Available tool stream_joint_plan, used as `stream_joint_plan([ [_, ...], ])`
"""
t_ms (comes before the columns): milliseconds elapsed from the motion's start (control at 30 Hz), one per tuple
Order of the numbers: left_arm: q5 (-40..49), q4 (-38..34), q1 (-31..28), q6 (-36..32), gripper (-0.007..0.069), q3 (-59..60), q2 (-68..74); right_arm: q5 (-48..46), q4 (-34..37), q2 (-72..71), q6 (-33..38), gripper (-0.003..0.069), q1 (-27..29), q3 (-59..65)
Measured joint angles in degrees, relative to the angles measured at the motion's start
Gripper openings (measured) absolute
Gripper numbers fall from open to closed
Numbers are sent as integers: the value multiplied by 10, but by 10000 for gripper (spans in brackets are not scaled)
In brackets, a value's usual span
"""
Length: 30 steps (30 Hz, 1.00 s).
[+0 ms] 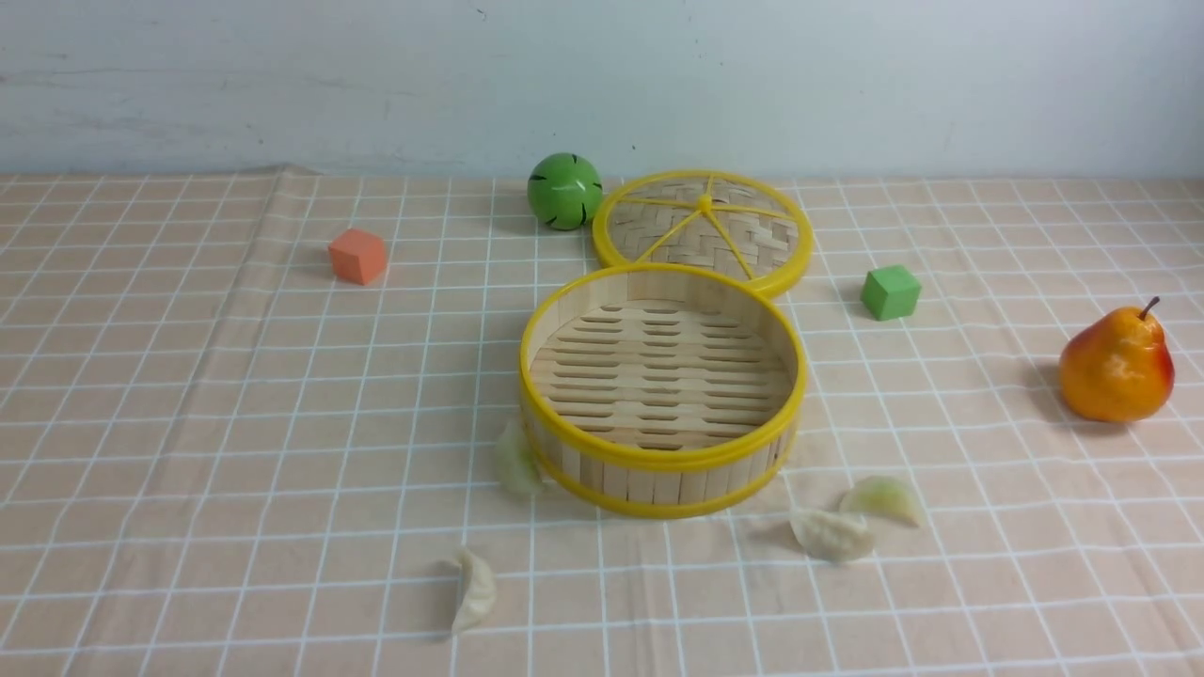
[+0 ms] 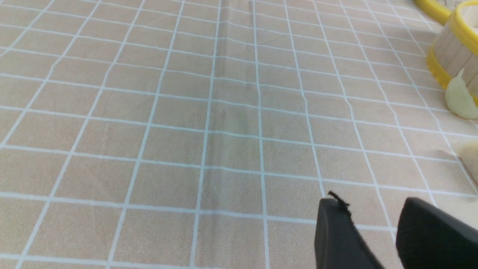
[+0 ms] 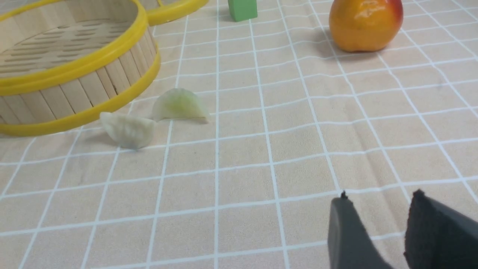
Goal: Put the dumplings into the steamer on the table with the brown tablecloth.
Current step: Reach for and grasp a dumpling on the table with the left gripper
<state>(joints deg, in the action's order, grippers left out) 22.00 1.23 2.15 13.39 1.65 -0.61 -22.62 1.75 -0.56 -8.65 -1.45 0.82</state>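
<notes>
The steamer (image 1: 658, 463), a round slatted basket with yellow rims, stands empty mid-table on the brown tablecloth (image 1: 235, 423). Several dumplings lie around its near side. A greenish one (image 1: 517, 461) leans on its left wall, and a white one (image 1: 473, 590) lies nearer. To the right, a white one (image 1: 831, 534) and a greenish one (image 1: 882, 498) lie touching. Neither arm shows in the front view. My left gripper (image 2: 369, 203) hovers open over bare cloth, left of the leaning dumpling (image 2: 459, 99). My right gripper (image 3: 380, 198) is open too, apart from the right pair (image 3: 129, 130) (image 3: 180, 105).
The woven lid (image 1: 701, 230) lies flat behind the steamer, with a green ball (image 1: 563, 191) to its left. An orange cube (image 1: 357, 256) sits at back left and a green cube (image 1: 890, 292) at back right. A pear (image 1: 1116, 362) stands at far right.
</notes>
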Motion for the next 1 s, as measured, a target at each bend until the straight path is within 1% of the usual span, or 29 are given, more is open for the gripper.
stream_joint_plan([
  [867, -2, -1, 0, 1, 238, 0, 0, 0, 18, 0, 0, 239, 0, 0],
  [967, -13, -36, 0, 24, 238, 0, 0, 0, 33, 0, -5, 239, 0, 0],
  [1000, -32, -112, 0, 85, 238, 0, 0, -1, 85, 0, -31, 239, 0, 0],
])
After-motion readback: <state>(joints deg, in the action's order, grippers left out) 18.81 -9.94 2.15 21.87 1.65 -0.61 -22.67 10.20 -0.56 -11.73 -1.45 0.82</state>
